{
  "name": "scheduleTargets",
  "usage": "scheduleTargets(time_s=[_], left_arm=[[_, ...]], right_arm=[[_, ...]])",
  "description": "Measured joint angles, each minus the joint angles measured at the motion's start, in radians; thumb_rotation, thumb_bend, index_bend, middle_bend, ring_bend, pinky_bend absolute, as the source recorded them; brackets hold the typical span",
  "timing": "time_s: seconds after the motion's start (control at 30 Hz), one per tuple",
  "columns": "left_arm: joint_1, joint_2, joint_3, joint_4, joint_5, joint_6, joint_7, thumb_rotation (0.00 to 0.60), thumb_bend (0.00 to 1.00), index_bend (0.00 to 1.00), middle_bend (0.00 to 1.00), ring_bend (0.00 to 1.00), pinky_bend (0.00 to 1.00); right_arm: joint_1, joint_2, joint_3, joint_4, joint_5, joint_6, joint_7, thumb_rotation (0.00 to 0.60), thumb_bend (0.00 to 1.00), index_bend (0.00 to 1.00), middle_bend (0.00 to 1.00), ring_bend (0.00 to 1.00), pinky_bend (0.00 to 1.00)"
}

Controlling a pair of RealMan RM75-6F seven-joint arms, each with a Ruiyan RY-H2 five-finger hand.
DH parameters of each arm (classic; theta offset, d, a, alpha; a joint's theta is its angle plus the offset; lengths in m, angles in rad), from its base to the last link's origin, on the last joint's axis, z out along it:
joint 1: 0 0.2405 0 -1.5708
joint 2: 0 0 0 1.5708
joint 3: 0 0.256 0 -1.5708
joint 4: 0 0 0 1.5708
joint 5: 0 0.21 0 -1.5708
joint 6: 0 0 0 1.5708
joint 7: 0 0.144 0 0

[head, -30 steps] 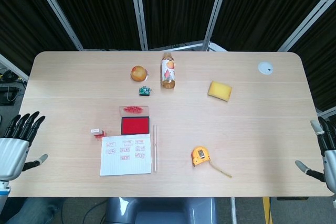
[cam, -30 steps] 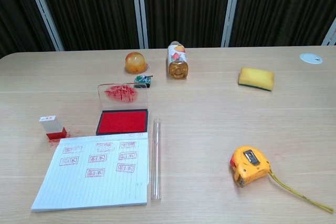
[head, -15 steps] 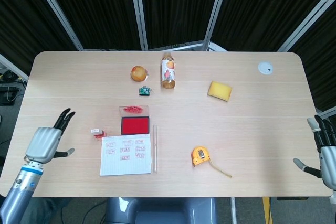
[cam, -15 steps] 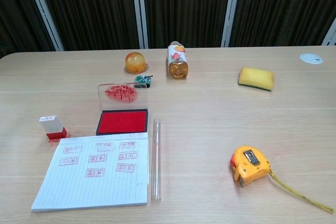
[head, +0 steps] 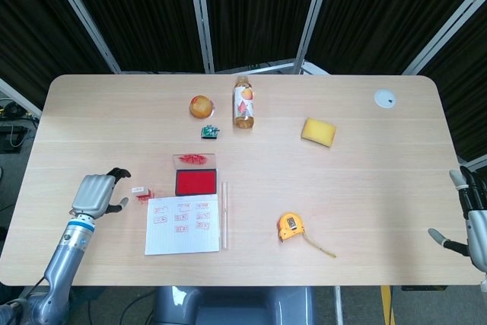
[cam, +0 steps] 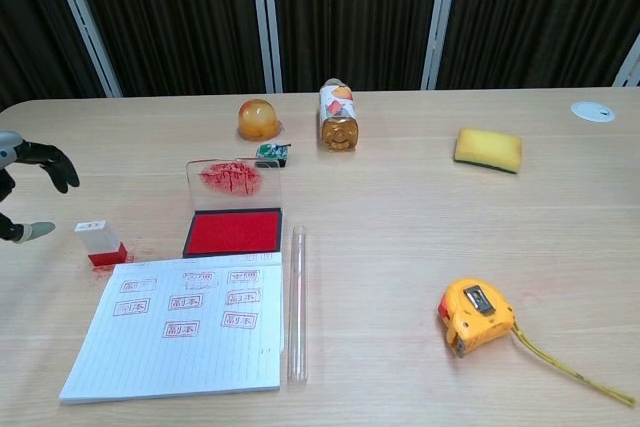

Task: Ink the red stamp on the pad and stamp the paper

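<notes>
Dark curtains back the pale tabletop [head: 365, 188]. Step in hand: reaching for the stamp [cam: 101, 244], which stands left of the ink pad [cam: 233, 231], above the paper [cam: 180, 332]. Left hand [head: 96, 192], fingers half curled and empty, has come in beside it; next it must pinch the stamp. Right hand [head: 473, 218] waits spread at the edge.

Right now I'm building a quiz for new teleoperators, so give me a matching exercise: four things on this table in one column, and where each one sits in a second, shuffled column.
Things
1. red stamp
2. ink pad
3. tape measure
4. sponge

Places
A. far right, beyond the tape measure
B. just beyond the paper, lid raised
C. near the left robot hand, left of the pad
D. near right, tape trailing out

Pairs: 1-C, 2-B, 3-D, 4-A
</notes>
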Motion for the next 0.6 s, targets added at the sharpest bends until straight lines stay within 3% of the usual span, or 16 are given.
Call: scheduleTargets(time_s=[0.6], left_arm=[[-0.057,-0.123,0.003,0.169,-0.054,-0.054,-0.006,0.6,0.26,0.37,0.4,0.84,0.86]], right_arm=[[0.018,-0.013,0.009,0.017,0.041,-0.038,-0.016,0.6,0.0,0.0,0.0,0.0,0.0]])
